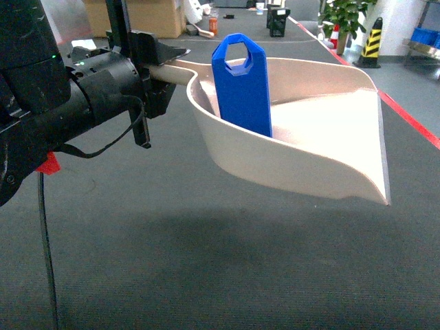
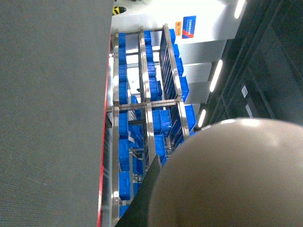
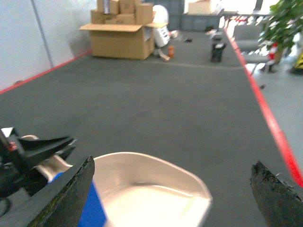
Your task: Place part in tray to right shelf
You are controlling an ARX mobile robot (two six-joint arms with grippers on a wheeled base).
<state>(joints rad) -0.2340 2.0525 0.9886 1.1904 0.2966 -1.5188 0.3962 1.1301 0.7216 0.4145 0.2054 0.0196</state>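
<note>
- The part stood upright inside the tray, leaning against the near curved wall, its angled top and handle hole rising above the rim.
- In the right wrist view only a blue edge of the part showed at the bottom, beside the tray's pale basin.
- The tray was held off the grey carpeted table top, its flat front lip pointing to the right of the head view and its shadow lying on the table top below.
- The left gripper was at the tray's handle, with its black fingers closed around it where the handle met the basin.
- In the left wrist view the tray's rounded beige back filled the lower right corner.
- The right gripper was on the near side of the tray; its dark, worn fingers stood wide apart at either side of the right wrist view and touched nothing.
- The right shelf appeared in the left wrist view, turned sideways: steel posts and rails carrying rows of blue crates, well apart from the tray.
- A red line ran along the table's edge on the right.
- Cardboard boxes stood at the far wall, and a potted plant beside a yellow-and-black bollard stood in the far right.
</note>
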